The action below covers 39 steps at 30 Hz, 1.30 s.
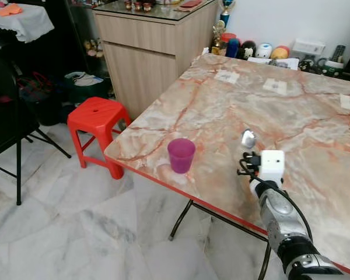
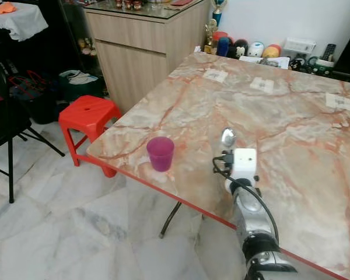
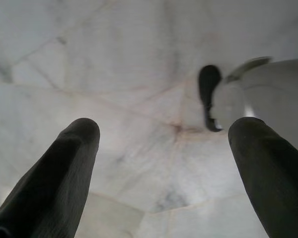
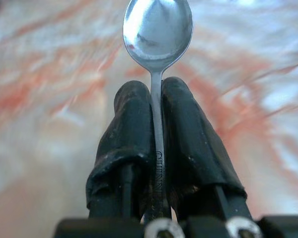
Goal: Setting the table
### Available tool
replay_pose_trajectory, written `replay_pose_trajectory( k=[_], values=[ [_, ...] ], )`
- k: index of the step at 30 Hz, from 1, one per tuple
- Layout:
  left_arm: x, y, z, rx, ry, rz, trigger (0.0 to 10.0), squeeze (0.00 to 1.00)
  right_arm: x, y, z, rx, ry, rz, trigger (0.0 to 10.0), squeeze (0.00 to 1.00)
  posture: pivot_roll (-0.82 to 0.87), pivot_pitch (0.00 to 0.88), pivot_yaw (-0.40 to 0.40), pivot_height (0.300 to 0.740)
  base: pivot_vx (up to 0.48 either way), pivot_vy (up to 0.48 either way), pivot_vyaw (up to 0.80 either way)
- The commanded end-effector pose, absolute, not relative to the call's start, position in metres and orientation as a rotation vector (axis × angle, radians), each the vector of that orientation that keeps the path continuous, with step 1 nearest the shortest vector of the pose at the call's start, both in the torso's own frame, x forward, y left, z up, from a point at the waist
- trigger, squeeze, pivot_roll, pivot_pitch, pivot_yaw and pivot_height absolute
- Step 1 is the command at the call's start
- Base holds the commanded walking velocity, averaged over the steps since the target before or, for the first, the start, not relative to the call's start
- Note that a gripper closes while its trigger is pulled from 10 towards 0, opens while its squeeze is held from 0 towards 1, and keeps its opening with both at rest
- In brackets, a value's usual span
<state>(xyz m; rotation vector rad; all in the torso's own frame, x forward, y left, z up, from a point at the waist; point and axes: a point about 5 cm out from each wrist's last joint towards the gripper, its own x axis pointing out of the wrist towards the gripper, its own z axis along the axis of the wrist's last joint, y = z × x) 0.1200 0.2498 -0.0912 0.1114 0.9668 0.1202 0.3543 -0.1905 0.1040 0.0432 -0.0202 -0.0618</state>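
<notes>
A marble worktop (image 1: 291, 116) lies under the right claw (image 4: 157, 119), which pinches a spoon (image 4: 157, 29) by its handle, bowl forward, ready to lay down. A purple cup (image 1: 181, 155) stands to its left. The left claw (image 3: 164, 148) hangs spread wide over the floor.

Shiny metal spoon (image 4: 157, 29) pinched by its handle, bowl forward, near purple cup (image 1: 181, 155)

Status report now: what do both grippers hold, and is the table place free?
Right gripper shut on spoon, above marble table. Left gripper open, idle over floor. Purple cup near table edge, left of spoon; nothing blocking.
</notes>
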Motion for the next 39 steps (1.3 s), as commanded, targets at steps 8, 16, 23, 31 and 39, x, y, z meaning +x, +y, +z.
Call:
replay_pose_trajectory(
  k=[8,16,23,31,39],
  values=[
    [0.13,0.232,-0.093,0.107,0.952,0.094,10.0,0.0,0.338,-0.191,0.127,0.1,-0.24,-0.136,10.0,0.0,0.04,0.074,0.0,0.74,0.0,-0.036,0.0],
    [0.16,0.218,-0.086,0.111,0.906,0.064,10.0,0.0,0.331,-0.189,0.134,0.08,-0.274,-0.165,10.0,0.0,0.03,0.058,-0.009,0.74,0.0,-0.427,0.0],
    [0.159,0.218,-0.086,0.117,0.903,0.069,10.0,0.0,0.327,-0.19,0.134,0.091,-0.269,-0.186,10.0,0.0,0.03,0.05,-0.012,0.74,0.0,-0.469,0.0],
    [0.153,0.223,-0.087,0.11,0.911,0.077,10.0,0.0,0.325,-0.187,0.132,0.094,-0.246,-0.196,10.0,0.0,0.03,0.046,-0.012,0.74,0.0,-0.372,-0.33],
    [0.151,0.223,-0.088,0.11,0.912,0.081,10.0,0.0,0.323,-0.188,0.133,0.086,-0.243,-0.21,10.0,0.0,0.02,0.052,-0.014,0.74,0.0,0.0,-0.75]
  ],
)
